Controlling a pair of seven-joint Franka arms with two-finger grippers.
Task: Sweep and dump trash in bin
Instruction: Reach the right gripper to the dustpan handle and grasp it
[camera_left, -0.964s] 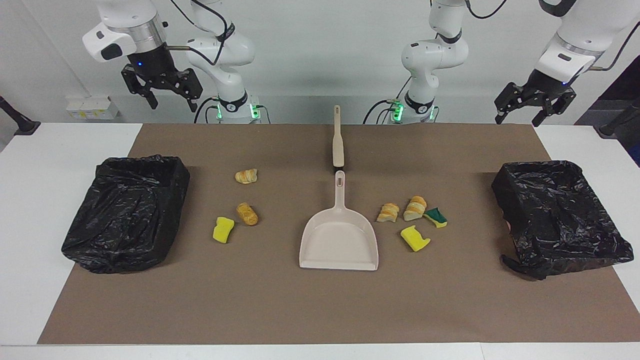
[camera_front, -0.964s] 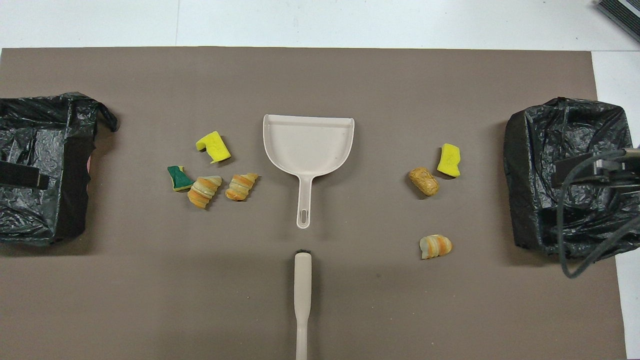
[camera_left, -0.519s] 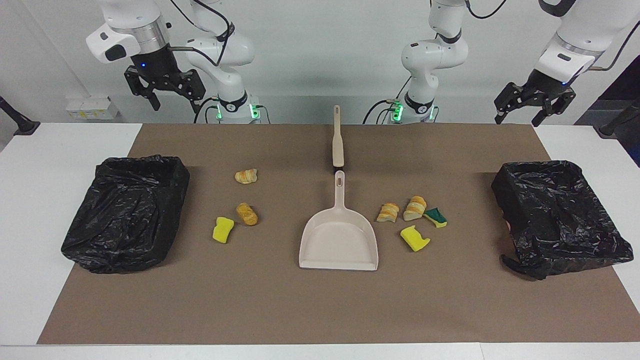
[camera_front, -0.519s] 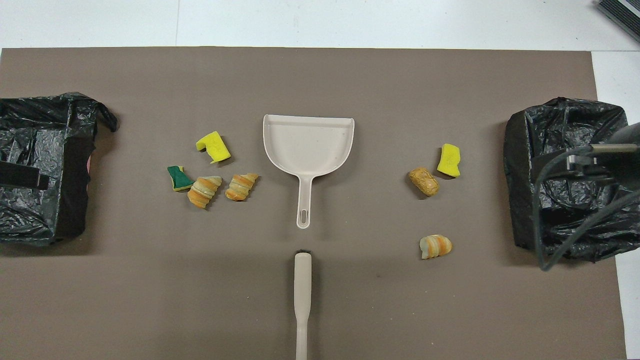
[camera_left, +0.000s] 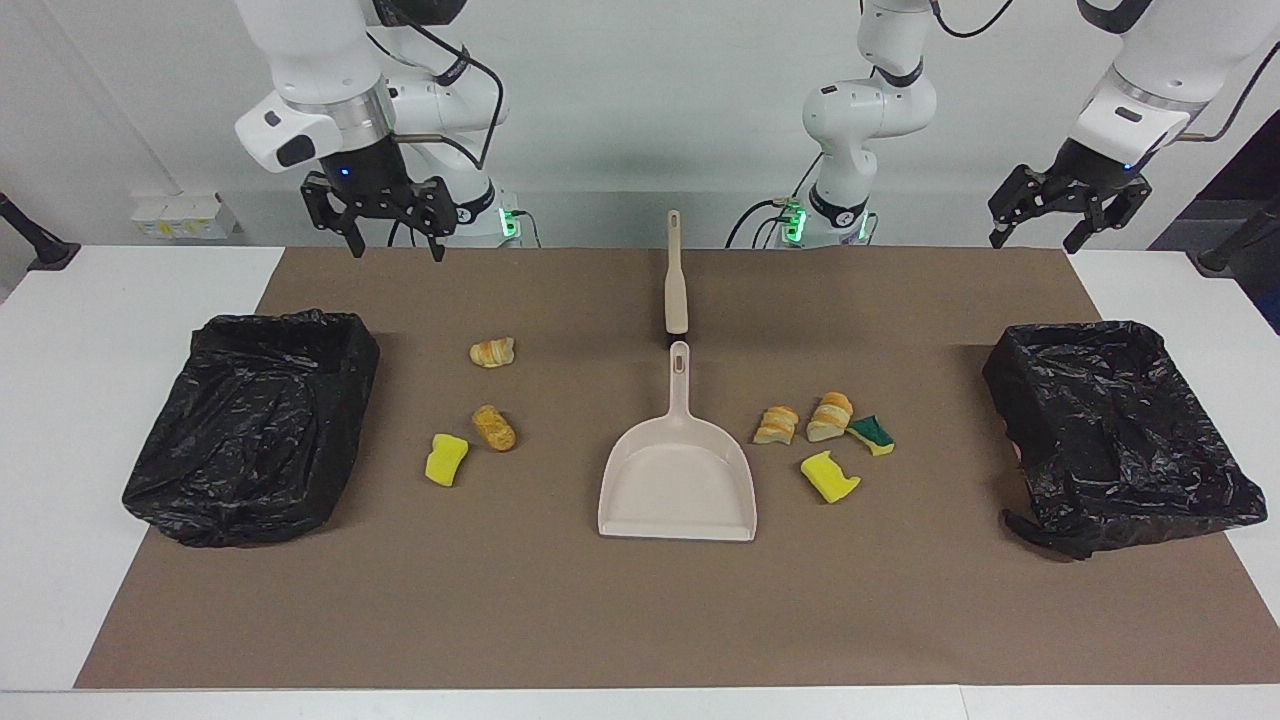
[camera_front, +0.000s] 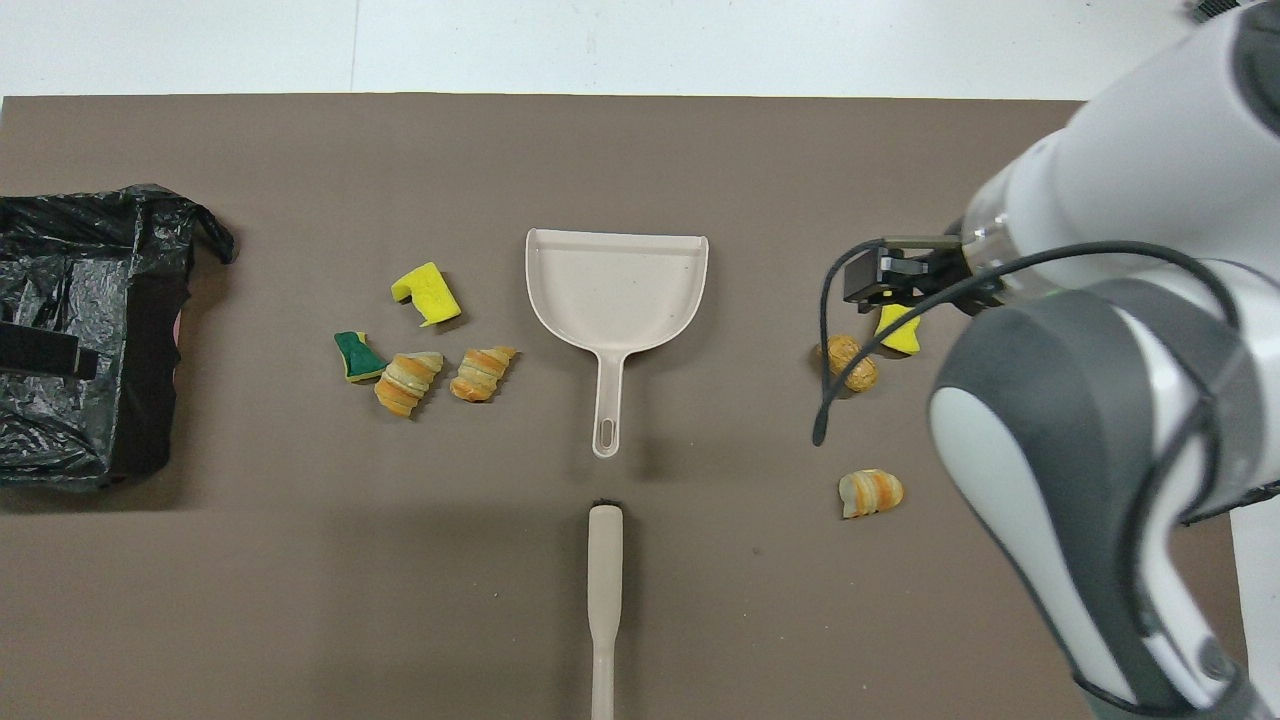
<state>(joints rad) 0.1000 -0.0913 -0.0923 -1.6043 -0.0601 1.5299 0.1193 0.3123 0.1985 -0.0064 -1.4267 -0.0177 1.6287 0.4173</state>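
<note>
The trash lies in two groups on the brown mat. Two bread chunks (camera_left: 492, 352) (camera_left: 494, 427) and a yellow sponge (camera_left: 446, 459) lie toward the right arm's end. Two bread chunks (camera_left: 777, 424) (camera_left: 831, 416), a green-faced sponge (camera_left: 872, 434) and a yellow sponge (camera_left: 829, 476) lie toward the left arm's end. The beige dustpan (camera_left: 678, 480) lies mid-mat. The beige brush (camera_left: 676, 285) lies nearer to the robots than the dustpan, in line with its handle. My right gripper (camera_left: 396, 245) is open and empty, in the air over the trash at its end. My left gripper (camera_left: 1035, 238) is open and empty, waiting over the bin at its end.
Two bins lined with black bags stand at the mat's ends, one at the right arm's end (camera_left: 255, 425) and one at the left arm's end (camera_left: 1120, 430). In the overhead view the right arm (camera_front: 1100, 400) covers the bin at its end and part of a yellow sponge (camera_front: 900, 330).
My right gripper has moved down and toward the table's middle, away from over its bin. The left arm, dustpan, brush and trash have not moved.
</note>
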